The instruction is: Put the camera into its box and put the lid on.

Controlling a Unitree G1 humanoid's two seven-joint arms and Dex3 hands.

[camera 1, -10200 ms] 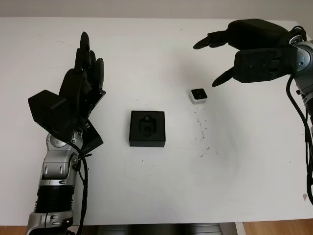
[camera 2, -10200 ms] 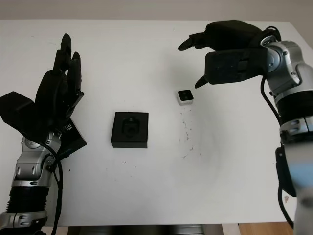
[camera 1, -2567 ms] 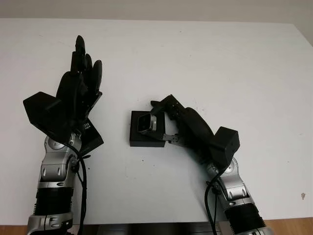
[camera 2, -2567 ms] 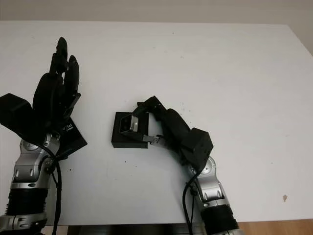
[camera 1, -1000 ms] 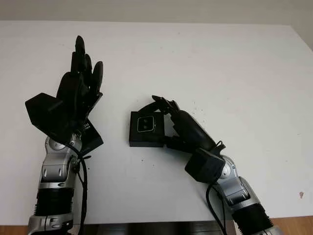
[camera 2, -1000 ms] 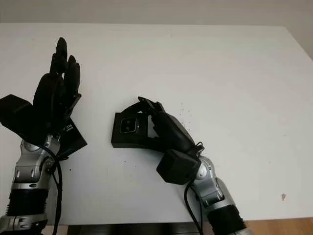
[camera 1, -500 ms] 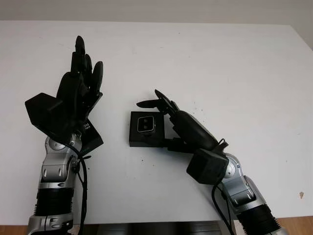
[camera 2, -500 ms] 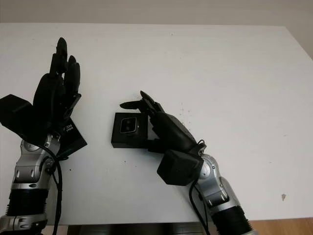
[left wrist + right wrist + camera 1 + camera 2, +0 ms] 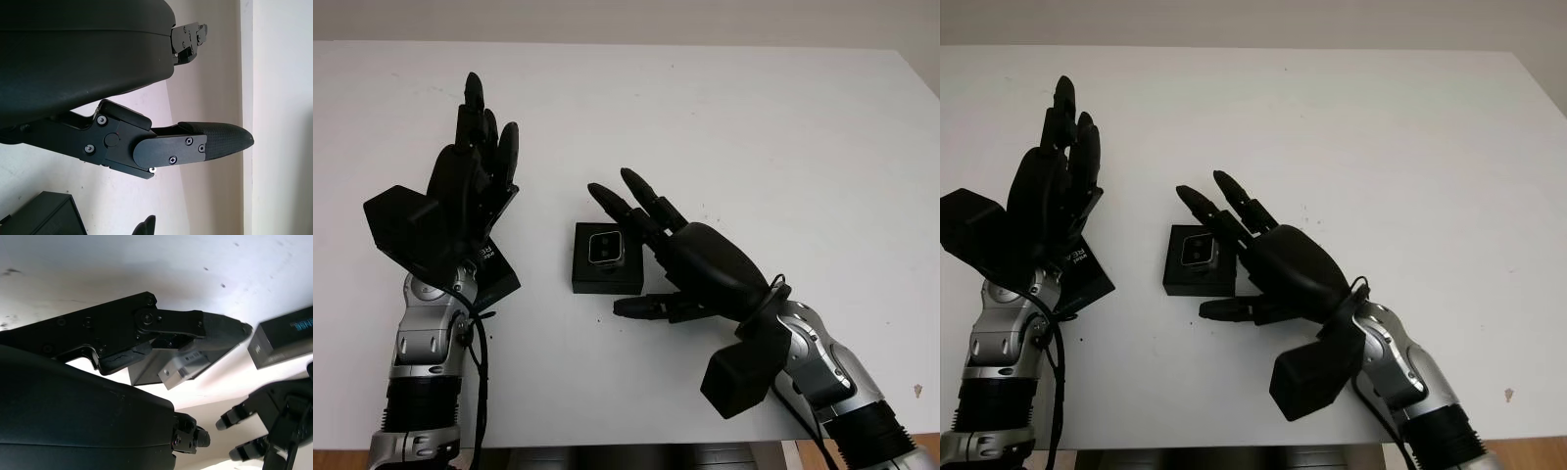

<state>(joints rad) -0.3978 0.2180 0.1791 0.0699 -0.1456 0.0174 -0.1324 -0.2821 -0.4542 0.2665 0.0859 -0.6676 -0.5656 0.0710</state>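
The small white camera (image 9: 606,248) sits lens-up in the recess of the black box (image 9: 607,279) at the table's middle. My right hand (image 9: 631,250) hovers just right of and over the box, open and holding nothing, with fingers reaching past the box's far edge and the thumb along its near side. The right wrist view has the camera (image 9: 183,367) in its box beyond one finger. The black lid (image 9: 496,280) lies on the table left of the box. My left hand (image 9: 475,147) stands raised above the lid, open.
The white table (image 9: 783,147) has a few dark specks (image 9: 717,245) right of the box. Its far edge runs along the wall and its right edge shows at the upper right.
The right hand has let go of the camera, which now sits in the box. That hand has opened and moved back toward me. The left hand has not moved.
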